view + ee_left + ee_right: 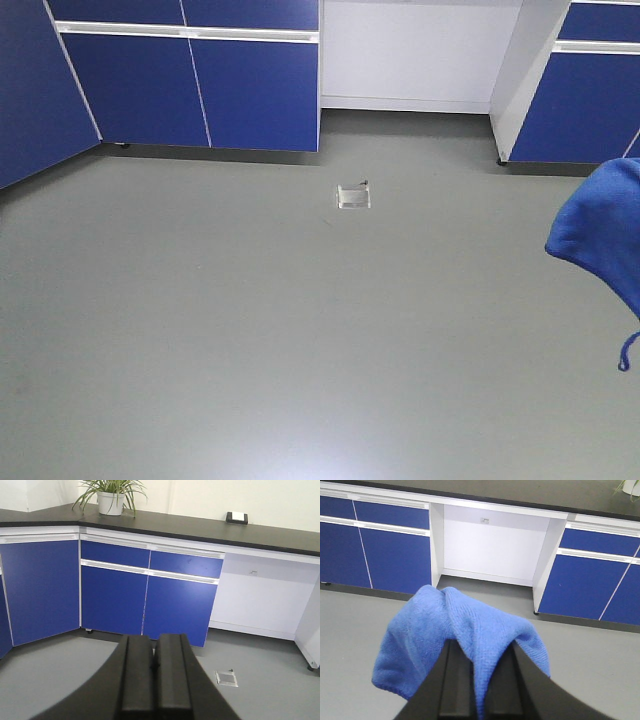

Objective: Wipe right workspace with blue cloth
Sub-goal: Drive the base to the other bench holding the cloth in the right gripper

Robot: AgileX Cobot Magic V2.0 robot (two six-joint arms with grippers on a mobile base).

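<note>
**Step in hand: transport.** The right hand (480, 662) is clamped on the blue cloth (462, 640). The cloth hangs in the air above the grey floor (250, 330), and no wiping contact is made yet. The left hand (154, 647) has its fingers together with nothing between them.

**Location of the cloth.** In the right wrist view it drapes over both fingers at the lower centre of the frame. In the front view it enters at the right edge, with its loop string (627, 352) dangling below.

**Next move, as judged.** The cloth needs carrying up to the right workspace (190, 527). This lies off to the right. The cloth then needs lowering until the fabric lies flat on the surface.

**Appearance.** The cloth is bright royal-blue, fine-napped microfibre. It is bunched into soft folds, with a rounded lobe at lower left.
</note>
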